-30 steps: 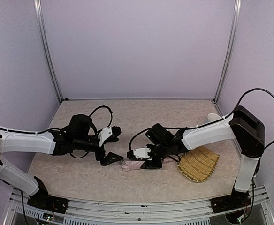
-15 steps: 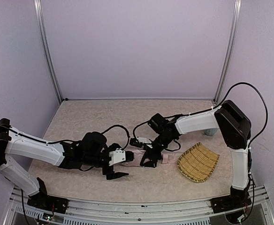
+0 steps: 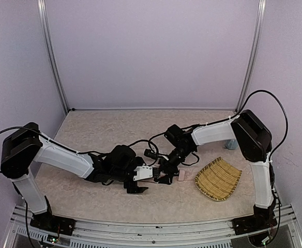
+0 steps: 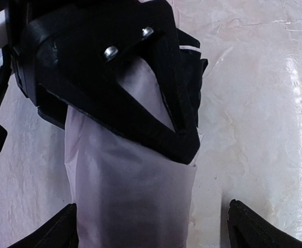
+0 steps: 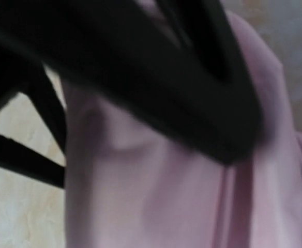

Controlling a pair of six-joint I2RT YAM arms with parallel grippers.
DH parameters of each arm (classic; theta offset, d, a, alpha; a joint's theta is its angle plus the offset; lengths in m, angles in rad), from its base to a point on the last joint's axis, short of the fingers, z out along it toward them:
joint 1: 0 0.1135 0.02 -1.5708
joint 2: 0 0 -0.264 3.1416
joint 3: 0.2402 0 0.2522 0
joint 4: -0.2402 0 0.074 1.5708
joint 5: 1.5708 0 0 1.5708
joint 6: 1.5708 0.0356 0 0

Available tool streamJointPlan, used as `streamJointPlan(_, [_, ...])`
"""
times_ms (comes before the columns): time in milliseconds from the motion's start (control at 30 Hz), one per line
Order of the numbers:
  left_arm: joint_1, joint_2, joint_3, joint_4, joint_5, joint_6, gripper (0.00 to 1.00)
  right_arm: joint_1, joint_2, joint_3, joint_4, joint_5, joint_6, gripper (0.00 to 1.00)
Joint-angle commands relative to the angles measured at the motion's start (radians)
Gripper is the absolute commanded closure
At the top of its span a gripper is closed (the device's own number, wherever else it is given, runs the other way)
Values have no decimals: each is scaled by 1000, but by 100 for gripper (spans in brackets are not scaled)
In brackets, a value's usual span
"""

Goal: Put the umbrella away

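The folded pale pink umbrella (image 3: 184, 176) lies flat in the middle of the table, its black lining (image 4: 190, 67) showing at one edge. My right gripper (image 3: 165, 170) is shut across its middle; one of its black fingers (image 4: 115, 77) lies on top of the fabric. That wrist's view is blurred and filled with pink cloth (image 5: 156, 196). My left gripper (image 3: 142, 181) is open at the umbrella's left end. Its fingertips (image 4: 254, 230) stand either side of the fabric (image 4: 130, 196) without pinching it. The shaft and handle are hidden.
A woven straw tray (image 3: 219, 180) lies just right of the umbrella, tilted toward the front right. A small grey-blue object (image 3: 232, 145) stands behind it by the right arm. Purple walls and metal posts close in the table on three sides.
My left arm has swung in from the left, and its open gripper now straddles the umbrella's left end. The right gripper has stayed clamped on the umbrella.
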Motion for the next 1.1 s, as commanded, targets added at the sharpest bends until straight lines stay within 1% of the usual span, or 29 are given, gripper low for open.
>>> streamJointPlan(0, [23, 57, 45, -28, 56, 43, 7, 17, 115, -54, -135, 64, 8, 81])
streamJointPlan(33, [28, 72, 61, -51, 75, 38, 10, 15, 113, -52, -130, 66, 10, 79])
streamJointPlan(100, [40, 105, 106, -123, 137, 16, 23, 10, 102, -55, -102, 86, 27, 77])
streamJointPlan(200, [47, 147, 165, -236, 219, -16, 27, 1, 74, -70, -45, 106, 59, 69])
streamJointPlan(233, [46, 154, 168, -253, 235, -20, 31, -4, 63, -75, -24, 112, 69, 67])
streamJointPlan(300, [46, 162, 167, -274, 257, -29, 43, -11, 40, -85, 31, 130, 91, 60])
streamJointPlan(367, [48, 166, 163, -290, 266, -44, 57, -19, 13, -99, 73, 140, 109, 58])
streamJointPlan(433, [52, 173, 165, -313, 274, -60, 62, -23, -24, -119, 127, 158, 125, 50])
streamJointPlan(533, [55, 190, 191, -364, 330, -77, 63, -30, -100, -168, 217, 188, 148, 39])
streamJointPlan(633, [59, 222, 239, -439, 336, -117, 64, -43, -187, -236, 307, 205, 165, 33])
streamJointPlan(833, [82, 286, 310, -578, 384, -217, 68, -53, -402, -429, 483, 278, 165, 29])
streamJointPlan(967, [117, 329, 346, -660, 470, -267, 71, -49, -553, -554, 617, 448, 168, 27])
streamJointPlan(1000, [124, 339, 356, -680, 501, -272, 71, -41, -592, -590, 647, 515, 154, 27])
streamJointPlan(1067, [131, 360, 369, -709, 536, -276, 71, -15, -665, -660, 705, 585, 101, 27])
